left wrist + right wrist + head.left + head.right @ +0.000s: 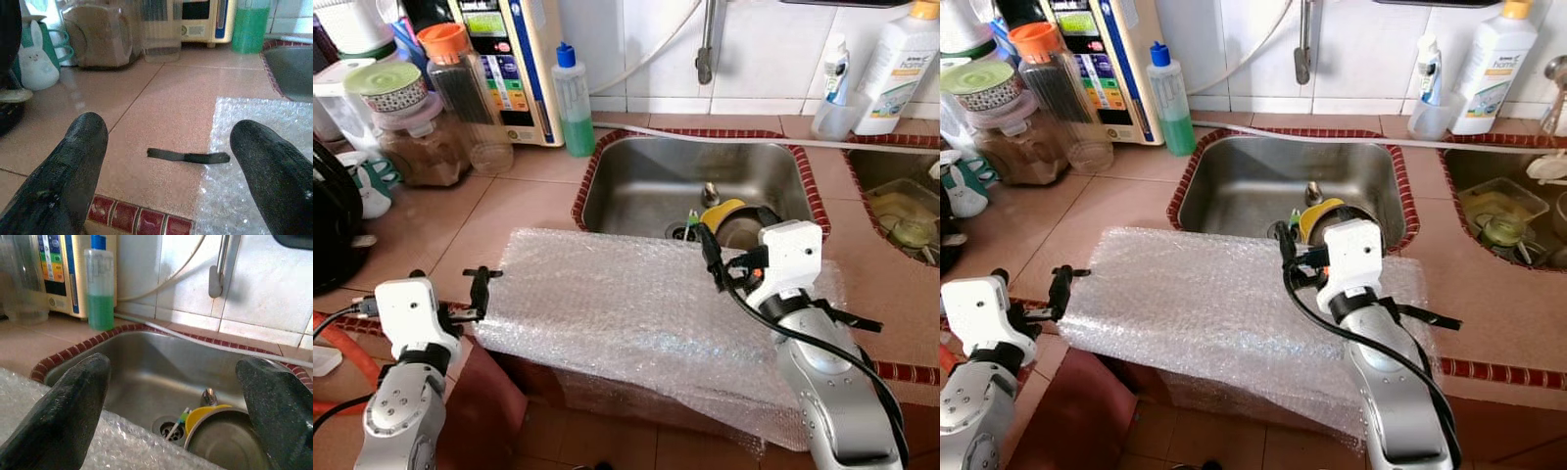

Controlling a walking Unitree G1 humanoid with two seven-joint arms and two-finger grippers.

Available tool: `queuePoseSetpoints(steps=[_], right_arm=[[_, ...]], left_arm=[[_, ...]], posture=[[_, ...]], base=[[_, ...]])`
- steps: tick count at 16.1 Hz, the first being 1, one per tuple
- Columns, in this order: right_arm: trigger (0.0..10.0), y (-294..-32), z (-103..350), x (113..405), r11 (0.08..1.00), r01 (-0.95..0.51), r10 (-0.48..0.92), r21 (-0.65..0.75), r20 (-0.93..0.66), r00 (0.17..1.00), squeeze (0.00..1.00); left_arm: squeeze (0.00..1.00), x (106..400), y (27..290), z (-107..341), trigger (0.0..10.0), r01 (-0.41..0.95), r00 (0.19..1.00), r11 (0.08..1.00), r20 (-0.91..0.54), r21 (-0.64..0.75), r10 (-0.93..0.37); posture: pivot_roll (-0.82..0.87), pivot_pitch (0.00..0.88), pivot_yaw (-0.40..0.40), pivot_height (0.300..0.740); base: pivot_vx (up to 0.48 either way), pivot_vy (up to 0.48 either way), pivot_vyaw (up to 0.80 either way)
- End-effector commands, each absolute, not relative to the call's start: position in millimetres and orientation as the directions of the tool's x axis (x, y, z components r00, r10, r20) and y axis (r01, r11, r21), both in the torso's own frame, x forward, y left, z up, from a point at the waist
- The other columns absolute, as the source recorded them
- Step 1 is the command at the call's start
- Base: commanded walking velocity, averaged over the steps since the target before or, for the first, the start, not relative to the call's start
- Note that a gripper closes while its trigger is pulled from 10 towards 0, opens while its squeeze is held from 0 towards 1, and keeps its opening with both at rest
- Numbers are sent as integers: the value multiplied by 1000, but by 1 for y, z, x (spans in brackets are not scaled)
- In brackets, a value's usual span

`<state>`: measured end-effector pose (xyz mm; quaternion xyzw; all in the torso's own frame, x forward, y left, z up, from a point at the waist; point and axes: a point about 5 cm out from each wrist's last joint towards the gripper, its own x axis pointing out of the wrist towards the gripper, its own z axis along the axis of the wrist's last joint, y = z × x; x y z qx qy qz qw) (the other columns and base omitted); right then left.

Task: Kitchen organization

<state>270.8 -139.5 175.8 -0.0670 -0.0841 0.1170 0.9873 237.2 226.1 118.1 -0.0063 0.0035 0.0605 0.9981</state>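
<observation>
The counter (509, 211) is faced with smooth, faintly glossy terracotta tile and edged with glazed dark-red tile, and across its front a sheet of clear, dimpled plastic bubble wrap (636, 313) is laid. The sink (646, 181) is formed of brushed stainless steel with a dull sheen, and a matt grey metal bowl (230, 443) and a glossy yellow plastic one (203, 415) are seen in it. The bottle (573, 98) is made of translucent plastic, the wall (764, 49) is clad in shiny white tile, and the fingers (73, 161) are covered in rough matt black material.
</observation>
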Motion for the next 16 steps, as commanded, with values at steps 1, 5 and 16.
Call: queuePoseSetpoints(steps=[1, 5, 16], right_arm=[[10000, -133, 182, 271, 958, -241, 266, -156, 170, 949, 0], [10000, -129, 183, 271, 954, -254, 279, -159, 169, 945, 0], [10000, -127, 182, 274, 957, -250, 274, -149, 167, 947, 0]], left_arm=[[0, 240, 225, 126, 10000, -120, 993, 993, 18, -5, 120], [0, 244, 220, 132, 10000, -123, 992, 992, 29, -1, 123], [0, 249, 215, 133, 10000, -95, 995, 995, 21, -13, 95]], posture=[[-191, 77, 117, 740], [-188, 76, 119, 740], [-190, 84, 124, 740]], base=[[0, 0, 0], [0, 0, 0], [0, 0, 0]])
